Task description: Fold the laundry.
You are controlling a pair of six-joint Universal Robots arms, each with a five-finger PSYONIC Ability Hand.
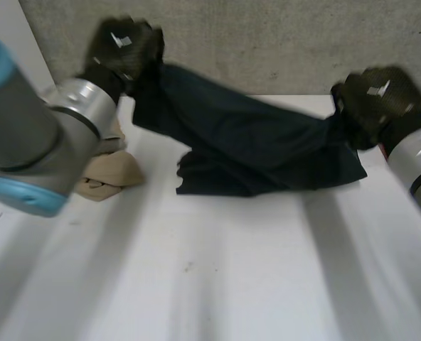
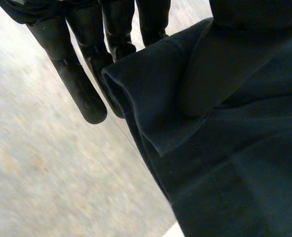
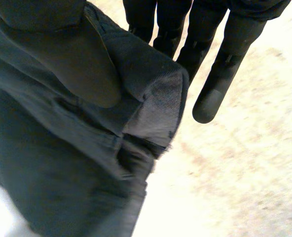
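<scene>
- Head view: a dark navy garment (image 1: 253, 142) is stretched between the two hands over the far part of the white table (image 1: 217, 270). Its lower folds rest on the table top and its upper edge is lifted off it.
- The left hand (image 1: 125, 46) is raised above the table's far left corner, holding one end of the garment, the higher end.
- The left wrist view shows straight fingers (image 2: 77, 84) behind a folded hem. The thumb (image 2: 220, 64) presses the cloth against them, so the grip is a pinch, not a wrap.
- The right hand (image 1: 374, 99) is above the table's far right edge, lower than the left, and holds the garment's other end.
- The right wrist view shows the same grip (a mirror of the left). The fingers (image 3: 220, 84) are extended and the thumb (image 3: 77, 59) clamps a bunched edge whose paler inner side is turned outward.
- A crumpled beige cloth (image 1: 114, 174) lies on the table's left side, partly hidden by the left arm (image 1: 47, 135).
</scene>
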